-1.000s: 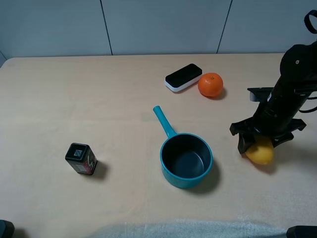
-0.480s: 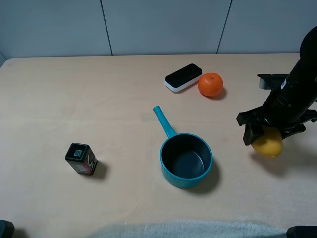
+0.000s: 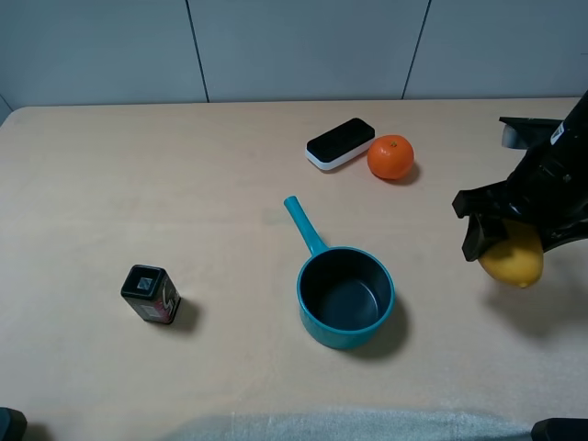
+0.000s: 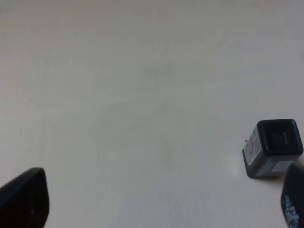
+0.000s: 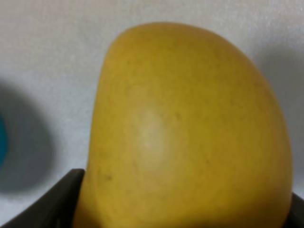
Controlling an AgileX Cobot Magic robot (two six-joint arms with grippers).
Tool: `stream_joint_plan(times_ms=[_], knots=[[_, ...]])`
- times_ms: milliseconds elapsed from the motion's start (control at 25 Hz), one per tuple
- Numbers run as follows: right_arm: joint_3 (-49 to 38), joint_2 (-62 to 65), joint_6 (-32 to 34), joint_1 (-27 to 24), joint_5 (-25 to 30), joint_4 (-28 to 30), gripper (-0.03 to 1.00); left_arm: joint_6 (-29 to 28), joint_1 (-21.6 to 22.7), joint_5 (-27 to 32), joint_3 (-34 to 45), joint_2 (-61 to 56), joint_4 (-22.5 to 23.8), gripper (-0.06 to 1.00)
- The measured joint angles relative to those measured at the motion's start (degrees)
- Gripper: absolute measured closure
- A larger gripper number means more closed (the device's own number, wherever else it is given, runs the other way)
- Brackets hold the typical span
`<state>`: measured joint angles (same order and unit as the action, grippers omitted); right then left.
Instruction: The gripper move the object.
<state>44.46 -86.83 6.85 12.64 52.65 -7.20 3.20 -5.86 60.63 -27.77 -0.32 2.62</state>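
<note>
— Beige tabletop [image 3: 138, 184]. Where's the yellow object [image 3: 514, 265]?
— Right of the teal saucepan [image 3: 345, 296], raised off the surface and clamped in the right gripper [image 3: 508, 243].
— And the left gripper [image 4: 159, 204]?
— Fingers spread wide, holding nothing. The black tin [image 4: 273, 147] left of that saucepan is in its view.

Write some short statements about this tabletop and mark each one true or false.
1. The right gripper is clamped on the yellow object. True.
2. The yellow object lies inside the teal pot. False: the pot is empty, and the object is in the gripper, to the right of the pot.
3. The orange sits right beside the black-and-white device. True.
4. The left gripper is shut on the dark tin. False: its fingers are spread wide, and the tin stands ungripped off to one side.
</note>
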Motion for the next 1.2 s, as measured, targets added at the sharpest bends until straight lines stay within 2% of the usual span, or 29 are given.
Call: stream_joint_plan(times_ms=[160, 640, 1200], knots=[[3.1, 0.1, 0.7, 2.7, 2.9, -0.2, 0.48, 0.0, 0.0, 0.0, 0.0, 0.0, 0.0, -0.05], [10.3, 0.1, 12.0, 17.3, 4.7, 2.3, 0.48, 0.0, 0.0, 0.0, 0.0, 0.0, 0.0, -0.05], [28.1, -8.7, 14.2, 25.2, 9.3, 2.5, 0.48, 0.0, 0.0, 0.0, 0.0, 0.0, 0.0, -0.05]])
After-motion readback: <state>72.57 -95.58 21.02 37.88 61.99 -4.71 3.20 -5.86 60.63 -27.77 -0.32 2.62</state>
